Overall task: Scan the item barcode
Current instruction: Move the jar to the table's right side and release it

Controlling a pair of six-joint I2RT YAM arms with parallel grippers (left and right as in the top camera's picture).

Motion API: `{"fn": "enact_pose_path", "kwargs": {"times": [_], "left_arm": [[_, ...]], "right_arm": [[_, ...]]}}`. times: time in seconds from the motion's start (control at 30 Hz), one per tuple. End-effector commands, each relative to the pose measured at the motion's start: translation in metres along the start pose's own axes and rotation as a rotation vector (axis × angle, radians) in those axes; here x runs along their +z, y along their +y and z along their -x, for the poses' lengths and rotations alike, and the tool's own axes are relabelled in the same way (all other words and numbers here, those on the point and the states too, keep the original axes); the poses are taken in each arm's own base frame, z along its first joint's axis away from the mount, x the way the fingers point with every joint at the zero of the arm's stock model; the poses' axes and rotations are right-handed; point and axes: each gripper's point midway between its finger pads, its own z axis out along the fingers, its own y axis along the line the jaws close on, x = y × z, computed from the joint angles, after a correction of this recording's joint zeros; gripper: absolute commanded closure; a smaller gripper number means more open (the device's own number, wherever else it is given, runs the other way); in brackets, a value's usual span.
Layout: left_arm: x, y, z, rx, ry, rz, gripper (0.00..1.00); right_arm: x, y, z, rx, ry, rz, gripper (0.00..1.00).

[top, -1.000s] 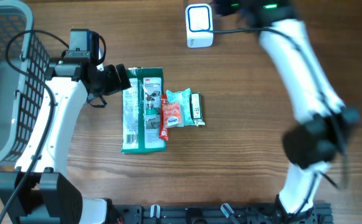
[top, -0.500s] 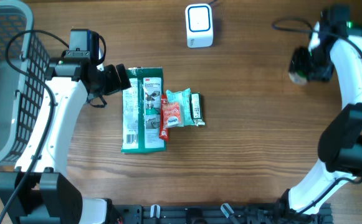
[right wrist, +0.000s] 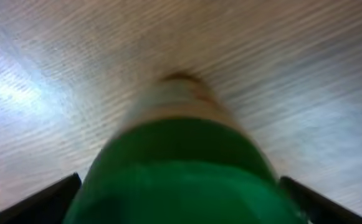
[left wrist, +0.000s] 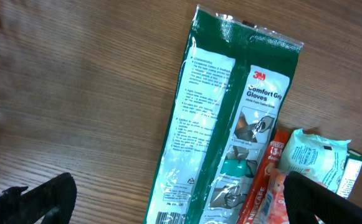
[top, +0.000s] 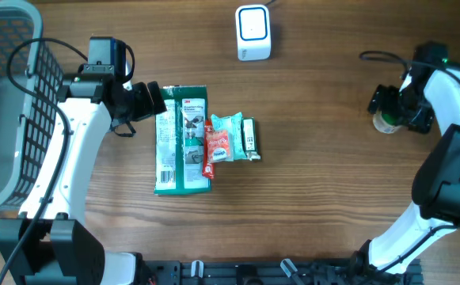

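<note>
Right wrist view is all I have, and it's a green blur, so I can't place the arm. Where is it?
Observer: The right gripper is near the right edge of the table, jaws straddling a small green-and-pale item on the wood.
Operator: Where's the scanner from there?
Observer: The white scanner box sits at the far edge, around the middle, slightly toward the right arm's side.

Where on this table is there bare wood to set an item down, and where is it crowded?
Bare wood: the wide stretch between the white box-shaped scanner, the small wrapped bar and the right gripper; also the front strip below the green glove packet. Crowded: centre-left, where packet and bar bunch near the left gripper.
</note>
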Motion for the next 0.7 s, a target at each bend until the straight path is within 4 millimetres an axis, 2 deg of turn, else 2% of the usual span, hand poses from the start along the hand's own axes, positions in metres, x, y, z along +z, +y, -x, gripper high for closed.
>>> {"fn": "enact_pose_path", "kwargs": {"times": [0.0,0.03,0.1,0.13,0.23,0.4,0.5,0.57,0.67], "left_arm": [[-0.002,0.0,0.003,0.018,-0.011,0.009,0.0],[-0.002,0.0,0.003,0.018,-0.011,0.009,0.0],[-0.002,0.0,0.003,0.018,-0.011,0.009,0.0],[-0.002,0.0,0.003,0.018,-0.011,0.009,0.0],[-0.002,0.0,0.003,0.018,-0.011,0.009,0.0],[-0.002,0.0,0.003,0.018,-0.011,0.009,0.0],[-0.002,0.0,0.003,0.018,-0.011,0.009,0.0],[-0.002,0.0,0.003,0.018,-0.011,0.009,0.0],[-0.002,0.0,0.003,0.018,-0.011,0.009,0.0]], "right_arm": [[-0.077,0.005,0.032,0.018,-0.157,0.043,0.0],[-0.091,0.016,0.031,0.007,-0.158,0.104,0.01],[-0.115,0.049,0.021,-0.06,-0.149,0.266,0.11],[-0.13,0.078,0.007,-0.141,-0.13,0.392,0.2],[-0.137,0.113,-0.02,-0.233,-0.064,0.48,0.31],[-0.118,0.176,-0.076,-0.418,0.044,0.485,0.32],[-0.1,0.221,-0.11,-0.519,0.055,0.493,0.32],[-0.086,0.243,-0.126,-0.568,0.031,0.466,0.32],[-0.067,0.262,-0.145,-0.633,-0.03,0.393,0.33]]}}
